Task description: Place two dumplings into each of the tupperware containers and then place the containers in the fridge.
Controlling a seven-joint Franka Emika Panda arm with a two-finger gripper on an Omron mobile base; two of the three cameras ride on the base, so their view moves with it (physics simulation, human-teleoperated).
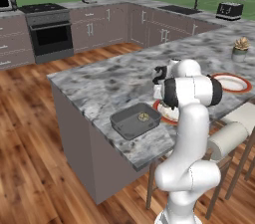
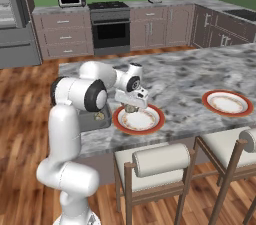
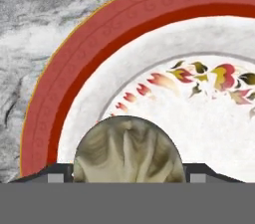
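Note:
My gripper (image 2: 131, 108) hangs low over the near red-rimmed plate (image 2: 150, 125). In the hand view a tan, greenish-mottled dumpling (image 3: 127, 149) sits between the two fingertips (image 3: 56, 174), which press against its sides, so the gripper is shut on it just above the plate's white face (image 3: 199, 133). A grey tupperware container (image 1: 130, 123) lies on the counter left of the plate with one dumpling (image 1: 143, 116) inside. From the right, the arm hides most of that container (image 2: 102, 121). The grey fridge (image 2: 14, 44) stands far off at the left.
A second red-rimmed plate (image 2: 227, 103) lies further right on the marble island (image 1: 99, 83). A potted plant (image 1: 241, 49) stands at the island's far corner. Stools (image 2: 160, 161) line the near edge. The oven range (image 1: 49, 31) stands against the back wall.

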